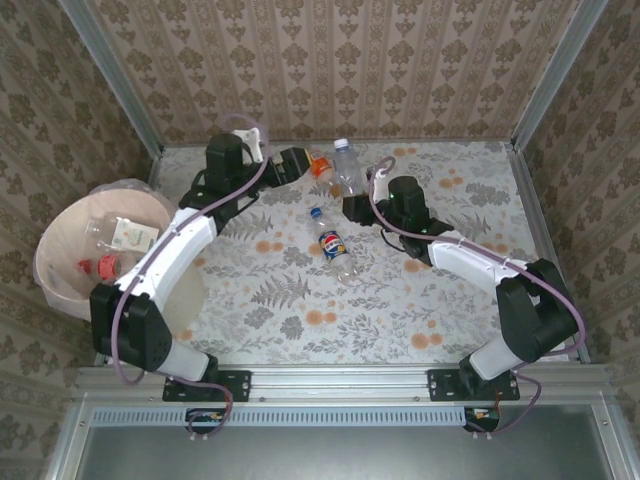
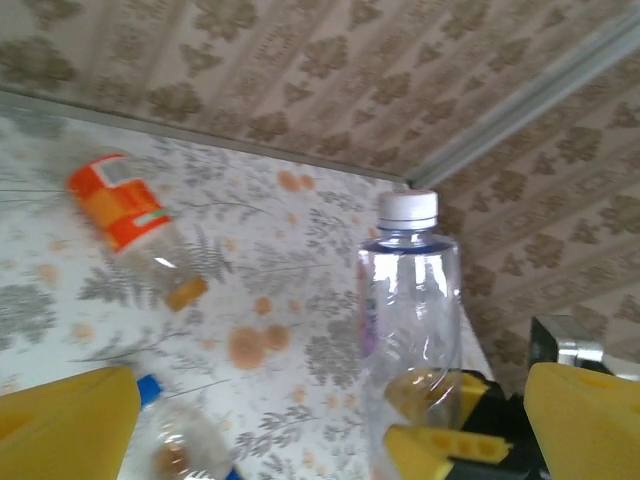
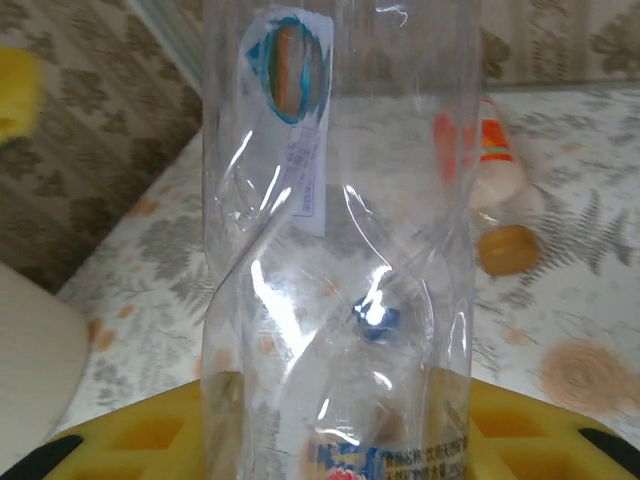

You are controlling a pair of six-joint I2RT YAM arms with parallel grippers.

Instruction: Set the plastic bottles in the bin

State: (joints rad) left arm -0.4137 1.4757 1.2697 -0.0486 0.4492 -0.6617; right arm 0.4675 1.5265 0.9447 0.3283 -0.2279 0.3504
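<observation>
Between the yellow jaws of the right pincer (image 3: 335,440) stands the clear bottle (image 3: 330,250), white-capped and upright. It is gripped low on its body; the pincer is closed narrow on it, and the wall looks creased and buckled. I'd judge it empty and very light, thin-walled, soft and slick. A squeeze on the belly would fold it more than hold it, and the stiffer places to take it look to be the neck under the cap or the base. Whether its foot rests on the table (image 1: 450,300) I cannot tell.

Just beside that pincer, on the side toward the arm bases, the blue-capped bottle (image 1: 335,245) lies flat. It would roll easily if nudged.

Just past the pincer on its far side lies the orange-labelled bottle (image 1: 320,167), also on its side. It is close before the left pincer (image 2: 330,440), whose fingers are spread wide and hold nothing.

Well apart from the right pincer, off to its left beyond the left arm, sits the bin (image 1: 55,225).

Counted: three bottles on or over the table, the held one included. In the bin there are at least two more shapes, one clear with a pale label and one red, though I cannot make out more. One bin, two pincers.
</observation>
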